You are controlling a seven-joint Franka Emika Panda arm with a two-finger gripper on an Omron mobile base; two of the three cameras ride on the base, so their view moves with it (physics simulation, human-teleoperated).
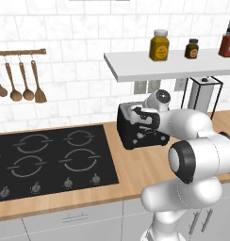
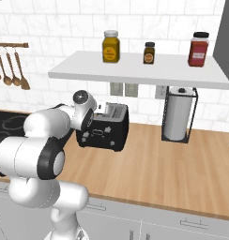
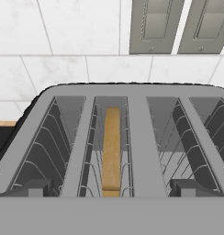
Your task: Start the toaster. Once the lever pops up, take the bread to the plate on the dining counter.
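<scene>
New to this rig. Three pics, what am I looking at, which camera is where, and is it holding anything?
It's a rendered kitchen. The white arm is a robot on a driving base. Two pictures come from cameras on the base, behind the arm to its left and right. The third comes from a camera on the hand, looking down into the toaster, where the bread stands in a slot. The wooden counter carries the black toaster, a hob and a paper towel holder. Jars sit on the shelf. The pincer is open, holding nothing.

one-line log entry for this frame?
phase: over toaster | gripper: open, empty | bread: in slot | plate: unseen
</scene>
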